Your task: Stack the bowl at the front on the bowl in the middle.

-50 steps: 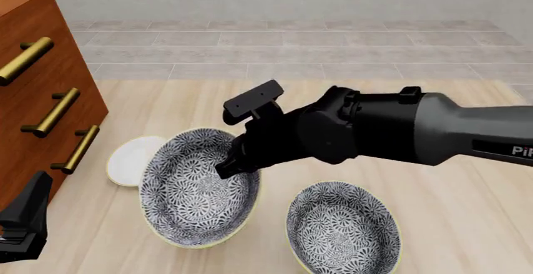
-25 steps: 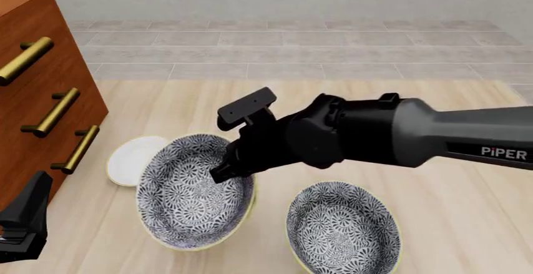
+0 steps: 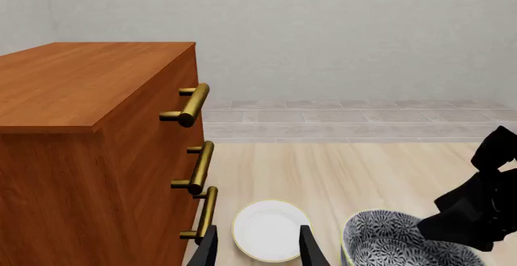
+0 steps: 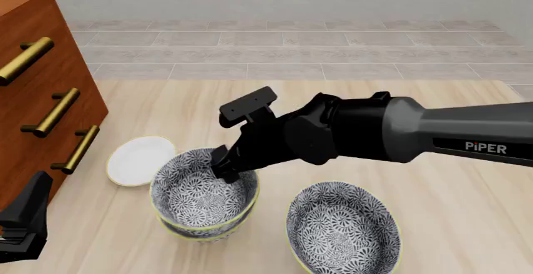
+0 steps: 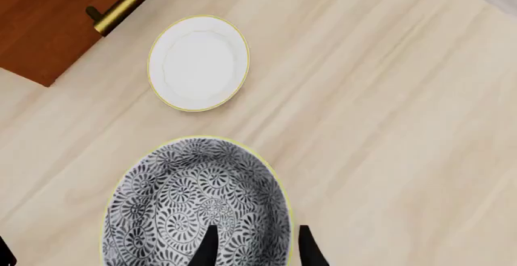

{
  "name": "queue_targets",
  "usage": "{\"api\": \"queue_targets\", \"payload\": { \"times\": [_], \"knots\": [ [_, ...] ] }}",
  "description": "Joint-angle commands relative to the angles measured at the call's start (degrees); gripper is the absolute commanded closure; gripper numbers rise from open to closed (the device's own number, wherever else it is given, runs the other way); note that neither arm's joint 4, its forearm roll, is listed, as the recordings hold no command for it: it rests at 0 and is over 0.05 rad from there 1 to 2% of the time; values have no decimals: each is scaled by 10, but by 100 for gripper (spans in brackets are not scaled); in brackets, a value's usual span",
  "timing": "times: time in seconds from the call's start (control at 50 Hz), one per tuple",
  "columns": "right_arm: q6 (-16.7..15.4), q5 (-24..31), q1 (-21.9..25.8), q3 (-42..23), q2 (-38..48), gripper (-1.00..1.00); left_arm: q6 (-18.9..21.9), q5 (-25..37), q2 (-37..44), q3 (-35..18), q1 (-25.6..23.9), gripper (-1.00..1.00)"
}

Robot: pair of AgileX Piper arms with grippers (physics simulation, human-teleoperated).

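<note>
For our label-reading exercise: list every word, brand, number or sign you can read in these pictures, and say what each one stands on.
"PiPER": white letters on the grey forearm of the right arm, front view.
No other text can be read: the bowls, the white plate and the wooden drawer chest bear no words or numbers in any view.

We read one marking only: the brand "PIPER", white capitals, on the grey right arm (image 4: 466, 138) in the front view.
</note>
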Motion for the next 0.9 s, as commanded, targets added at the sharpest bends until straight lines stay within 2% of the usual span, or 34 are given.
{"api": "queue_targets", "payload": {
  "times": [0.02, 0.52, 0.9],
  "knots": [
    [-4, 0, -10, -4, -2, -100, 0, 0, 0, 0, 0, -100],
    [-8, 4, -18, 6, -26, -100, 0, 0, 0, 0, 0, -100],
    [-29, 43, -33, 52, -137, -100, 0, 0, 0, 0, 0, -100]
  ]
}}
